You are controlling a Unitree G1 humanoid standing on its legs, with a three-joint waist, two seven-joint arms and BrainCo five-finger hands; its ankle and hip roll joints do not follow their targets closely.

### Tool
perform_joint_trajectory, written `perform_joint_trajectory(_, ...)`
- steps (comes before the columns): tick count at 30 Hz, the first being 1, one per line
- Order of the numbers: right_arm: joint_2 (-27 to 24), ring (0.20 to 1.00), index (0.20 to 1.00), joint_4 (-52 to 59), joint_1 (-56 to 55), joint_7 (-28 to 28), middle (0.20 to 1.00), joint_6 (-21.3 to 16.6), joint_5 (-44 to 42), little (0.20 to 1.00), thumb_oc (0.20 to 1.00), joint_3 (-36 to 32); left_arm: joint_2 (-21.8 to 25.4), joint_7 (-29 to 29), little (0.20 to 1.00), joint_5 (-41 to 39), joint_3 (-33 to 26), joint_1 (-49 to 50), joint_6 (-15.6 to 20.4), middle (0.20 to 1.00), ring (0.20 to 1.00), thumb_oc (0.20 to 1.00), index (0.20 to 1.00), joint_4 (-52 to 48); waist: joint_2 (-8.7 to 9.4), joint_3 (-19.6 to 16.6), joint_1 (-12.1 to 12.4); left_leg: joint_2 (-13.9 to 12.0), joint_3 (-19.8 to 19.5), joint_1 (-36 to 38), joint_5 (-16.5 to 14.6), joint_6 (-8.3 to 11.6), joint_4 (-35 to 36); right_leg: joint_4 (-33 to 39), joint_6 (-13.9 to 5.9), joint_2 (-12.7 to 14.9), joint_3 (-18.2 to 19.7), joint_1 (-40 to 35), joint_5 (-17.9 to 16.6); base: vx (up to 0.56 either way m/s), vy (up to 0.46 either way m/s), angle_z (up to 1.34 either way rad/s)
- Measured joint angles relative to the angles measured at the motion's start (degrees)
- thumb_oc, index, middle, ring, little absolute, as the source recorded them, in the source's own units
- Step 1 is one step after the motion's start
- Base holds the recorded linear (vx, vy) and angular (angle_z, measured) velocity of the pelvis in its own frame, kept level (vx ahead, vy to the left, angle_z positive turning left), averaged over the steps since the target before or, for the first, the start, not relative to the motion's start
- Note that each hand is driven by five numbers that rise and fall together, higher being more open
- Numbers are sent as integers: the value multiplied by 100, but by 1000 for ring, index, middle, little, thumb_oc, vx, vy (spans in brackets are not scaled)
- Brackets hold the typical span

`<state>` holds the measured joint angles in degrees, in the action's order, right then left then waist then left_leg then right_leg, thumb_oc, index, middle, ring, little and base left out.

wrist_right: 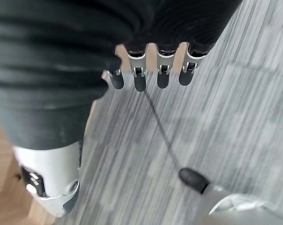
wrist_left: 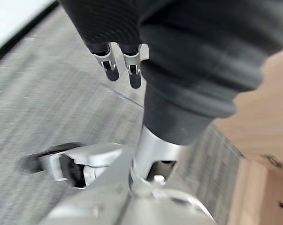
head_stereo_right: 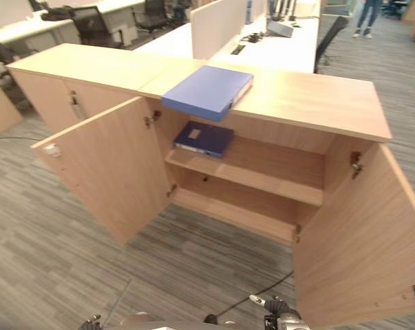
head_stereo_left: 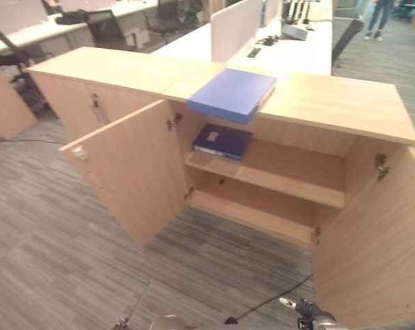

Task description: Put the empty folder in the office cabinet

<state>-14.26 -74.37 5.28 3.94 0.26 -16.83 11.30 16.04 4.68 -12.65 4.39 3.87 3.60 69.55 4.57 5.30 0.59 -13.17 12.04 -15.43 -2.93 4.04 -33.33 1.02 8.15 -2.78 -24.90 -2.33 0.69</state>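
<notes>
A light-blue folder (head_stereo_left: 232,94) lies flat on the top of the wooden office cabinet (head_stereo_left: 345,103), above the open compartment. A darker blue folder (head_stereo_left: 221,141) lies on the upper shelf (head_stereo_left: 283,175) inside, at its left end. Both cabinet doors stand wide open, the left door (head_stereo_left: 128,168) and the right door (head_stereo_left: 372,247). My right hand (wrist_right: 162,70) hangs low over the carpet in front of the right door, fingers relaxed and holding nothing. My left hand (wrist_left: 134,70) hangs low as well, empty, over the grey floor near the cabinet's edge.
The lower shelf (head_stereo_left: 255,216) is bare. A closed cabinet section (head_stereo_left: 76,103) adjoins on the left. White desks (head_stereo_left: 290,48) and office chairs (head_stereo_left: 104,27) stand behind. A person (head_stereo_left: 379,17) stands far back on the right. Grey carpet (head_stereo_left: 62,261) lies in front.
</notes>
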Motion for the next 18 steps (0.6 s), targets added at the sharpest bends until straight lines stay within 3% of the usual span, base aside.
perform_joint_trajectory(1, -26, 1000, 1000, -3, -11, 2, 1000, -6, 6, 1000, 1000, -1, 4, -8, 1000, 3, 13, -15, -4, 1000, 1000, 1000, 1000, 4, -4, 28, -12, 96, -74, 28, 72, 101, 768, 83, -22, -17, 94, -76, 14, 237, 181, -71)
perform_joint_trajectory(2, -91, 1000, 1000, -25, -72, 3, 1000, 4, 11, 1000, 1000, 2, -86, 46, 1000, 2, 29, -77, 3, 1000, 1000, 1000, 1000, 18, -36, 142, 2, 182, -342, 146, 329, 301, 2007, 171, -78, -90, 262, -211, 49, 192, 194, -63)
perform_joint_trajectory(4, -98, 1000, 1000, -152, -110, 10, 1000, 8, 18, 1000, 1000, 0, -122, 49, 1000, 4, 87, -170, -8, 1000, 1000, 1000, 1000, 25, -121, 216, 14, 246, -874, 167, 681, 505, 3085, 264, -120, -188, 433, -333, 36, 201, 196, -52)
perform_joint_trajectory(6, -97, 1000, 1000, -267, -99, 10, 1000, 9, 30, 1000, 1000, -7, -176, 110, 1000, 8, 174, -280, -15, 1000, 1000, 1000, 1000, 26, -237, 281, 61, 263, -1285, 223, 993, 570, 3921, 288, -135, -256, 608, -400, 46, 161, 117, -45)
perform_joint_trajectory(8, -112, 1000, 1000, -267, -105, 16, 1000, 14, 61, 1000, 1000, -19, -189, 111, 1000, 8, 229, -386, -10, 1000, 1000, 1000, 1000, 22, -300, 414, 102, 265, -1376, 203, 1202, 538, 3894, 390, -135, -286, 728, -596, 45, 240, 230, -54)
perform_joint_trajectory(13, -234, 1000, 1000, -342, -194, 16, 1000, -8, 68, 1000, 1000, -316, -437, 96, 1000, 70, 421, -376, -48, 1000, 1000, 1000, 1000, 226, -638, 313, 119, 451, -1308, 926, 1205, 493, 3906, 396, -500, -37, 1479, -934, 215, 277, 315, -67)
perform_joint_trajectory(14, -347, 1000, 1000, -359, -317, 5, 1000, 10, 68, 1000, 1000, -323, -523, 56, 1000, 80, 641, -329, -58, 1000, 1000, 1000, 1000, 224, -926, 149, -18, 479, -1205, 1253, 1148, 310, 3913, 383, -688, 32, 1573, -992, 300, 219, 289, -37)
perform_joint_trajectory(15, -324, 1000, 1000, -364, -341, 17, 1000, 13, 69, 1000, 1000, -367, -521, 49, 1000, 116, 741, -369, -64, 1000, 1000, 1000, 1000, 223, -936, 135, -68, 595, -1083, 1324, 1314, 146, 3914, 322, -804, 190, 1593, -1006, 365, 224, 380, -49)
perform_joint_trajectory(18, -158, 1000, 1000, -239, -366, -25, 1000, 14, 103, 1000, 1000, -409, -454, -36, 1000, 277, 941, -393, -54, 1000, 1000, 1000, 1000, -83, -849, 106, -85, 919, -696, 1484, 1149, -148, 3856, -3, -1082, 628, 1602, -823, 469, 103, 215, -54)
